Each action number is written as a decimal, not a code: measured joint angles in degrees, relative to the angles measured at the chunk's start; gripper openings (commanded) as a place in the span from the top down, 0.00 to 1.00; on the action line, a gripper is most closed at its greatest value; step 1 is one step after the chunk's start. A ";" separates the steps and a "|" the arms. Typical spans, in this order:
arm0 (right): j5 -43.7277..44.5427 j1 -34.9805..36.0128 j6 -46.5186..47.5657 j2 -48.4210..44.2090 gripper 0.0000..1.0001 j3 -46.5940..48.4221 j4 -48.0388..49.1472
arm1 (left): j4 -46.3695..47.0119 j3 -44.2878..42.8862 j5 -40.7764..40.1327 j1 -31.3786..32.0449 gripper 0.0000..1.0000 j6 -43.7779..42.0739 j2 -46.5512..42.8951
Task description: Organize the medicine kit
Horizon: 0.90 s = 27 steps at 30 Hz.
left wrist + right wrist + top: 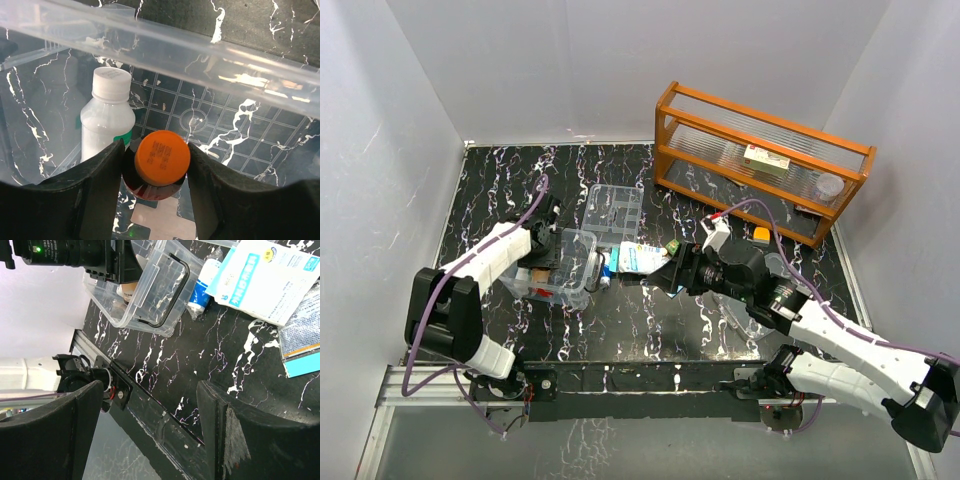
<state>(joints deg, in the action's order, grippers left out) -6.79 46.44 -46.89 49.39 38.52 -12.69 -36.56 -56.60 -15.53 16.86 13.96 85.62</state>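
**Bottle being released inside the medicine kit: tipping is the worry.**
The left claw (155, 150) is opening around the orange-capped bottle (162, 157) inside the medicine kit (582, 262), left of centre in the overhead view. A crooked release could knock it against the white bottle (106, 120) just beside it. The right claw (150, 395) hangs open, holding nothing. Counted: two bottles, one divided tray (613, 210), at least two flat packets (270, 280).

Clear box (565, 285) sits open on the table, well left of the orange rack (760, 160) and nearer the arms. A white bottle (107, 117) stands upright inside, beside an orange-capped bottle (162, 157). A dark handle is fixed to the box's rack-facing side. The divided tray (613, 210) lies flat between box and rack.
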 measured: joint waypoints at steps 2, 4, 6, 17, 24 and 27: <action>0.00 0.00 -0.02 0.00 0.26 -0.72 0.46 | -0.09 -0.11 -0.39 0.00 0.50 0.11 0.28; 0.00 0.00 -0.07 0.00 0.26 -1.16 0.59 | -0.26 -0.15 -0.94 0.00 0.49 0.17 0.59; 0.09 0.00 -0.11 -0.04 0.26 -1.40 0.76 | -0.31 -0.31 -1.31 0.00 0.48 0.15 0.98; 0.85 0.00 -0.20 -1.07 0.26 -2.56 1.05 | -0.46 -1.05 -2.08 0.00 0.44 -0.81 1.22; 0.90 0.00 -0.59 -1.05 0.26 -2.82 1.38 | 0.79 -1.55 0.00 0.04 0.59 -1.33 0.83; 0.90 0.00 -0.94 -1.03 0.26 -2.97 1.57 | 3.26 -1.18 1.20 0.46 0.60 -1.53 0.26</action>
<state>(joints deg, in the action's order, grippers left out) -5.89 46.44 -47.83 48.36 35.55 -11.11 -33.30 -57.78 -14.33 17.32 12.43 85.89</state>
